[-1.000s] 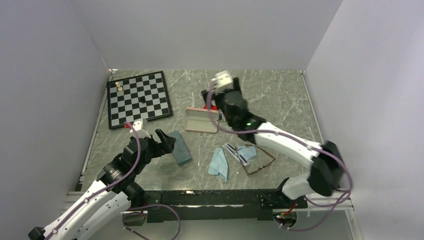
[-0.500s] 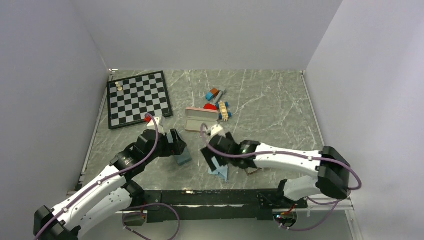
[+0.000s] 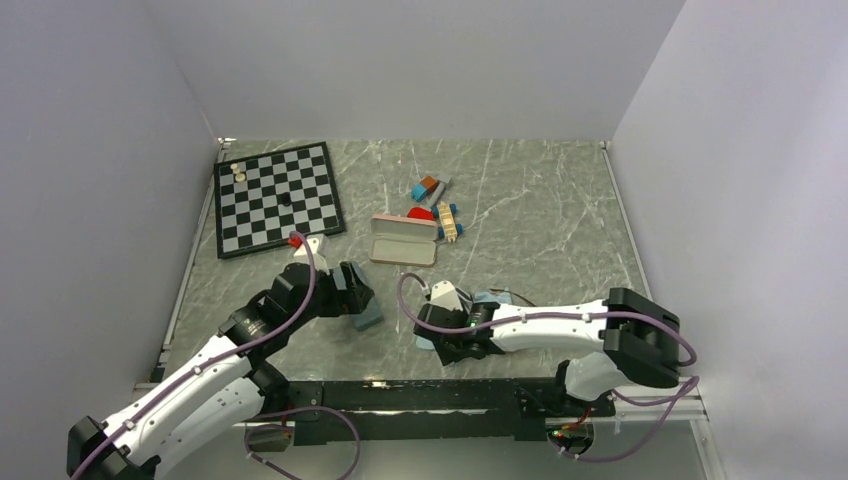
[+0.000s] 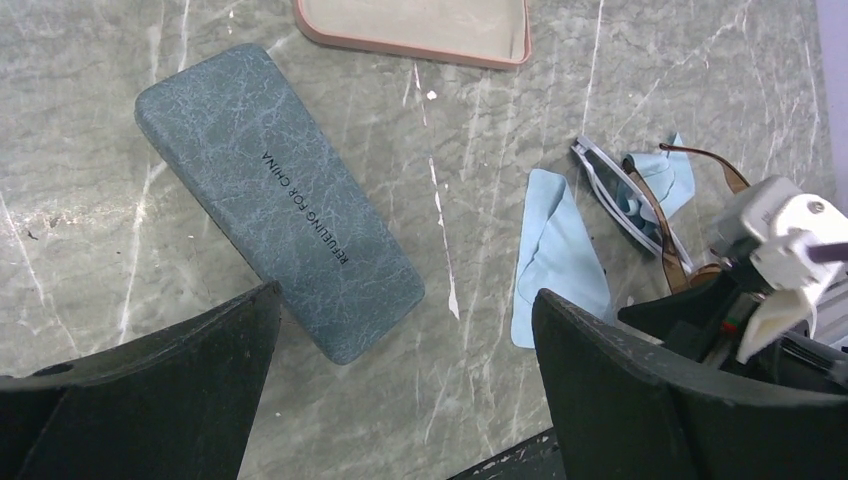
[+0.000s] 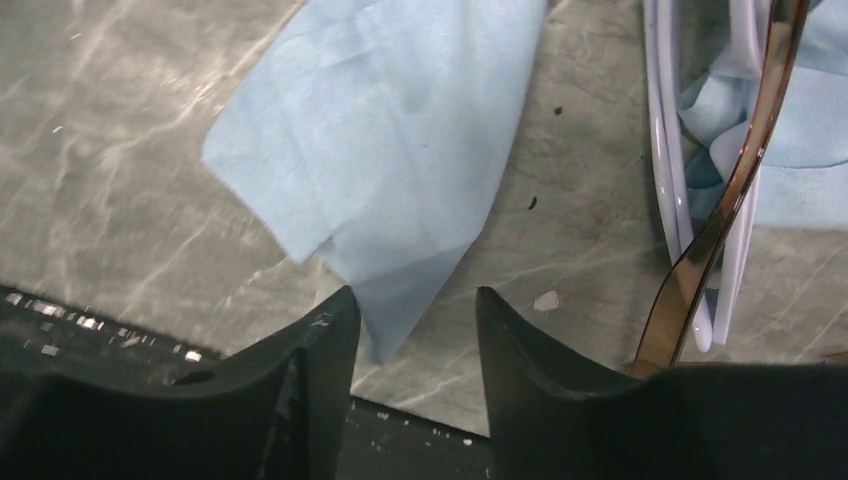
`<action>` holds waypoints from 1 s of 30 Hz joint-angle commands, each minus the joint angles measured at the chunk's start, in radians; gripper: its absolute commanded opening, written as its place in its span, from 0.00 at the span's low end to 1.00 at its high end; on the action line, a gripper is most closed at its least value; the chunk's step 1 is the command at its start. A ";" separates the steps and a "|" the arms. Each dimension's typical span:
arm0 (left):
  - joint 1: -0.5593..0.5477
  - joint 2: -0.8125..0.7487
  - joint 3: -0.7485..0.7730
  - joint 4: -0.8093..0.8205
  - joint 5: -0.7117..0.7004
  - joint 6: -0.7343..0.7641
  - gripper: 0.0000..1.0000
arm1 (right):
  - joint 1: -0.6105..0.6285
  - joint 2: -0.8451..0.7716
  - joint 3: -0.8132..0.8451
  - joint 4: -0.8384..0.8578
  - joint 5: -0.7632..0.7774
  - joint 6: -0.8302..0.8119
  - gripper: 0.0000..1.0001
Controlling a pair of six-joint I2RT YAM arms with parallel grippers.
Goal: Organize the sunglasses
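**Operator:** Where are the sunglasses?

**Spotter:** Both pairs lie together on the table [image 3: 540, 200] near its front edge. The white-grey pair [image 5: 668, 180] touches the reddish-brown pair [image 5: 692, 258], and both rest on a light blue cloth [image 4: 672, 170].

**Operator:** And the end effectors?

**Spotter:** Your right end effector [image 5: 410, 350] sits low, just beside the glasses. Its fingers are apart, with a corner of a second blue cloth [image 5: 390, 140] between them, and they clamp nothing. Your left end effector [image 4: 400, 400] is spread wide above the slate-blue case [image 4: 280, 200] and holds nothing. The pink case [image 4: 415, 25] lies open beyond that one, apart from it.
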 commanded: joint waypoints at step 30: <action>-0.003 -0.161 0.054 -0.080 -0.106 -0.026 0.99 | -0.264 -0.378 -0.165 0.128 -0.171 0.184 0.62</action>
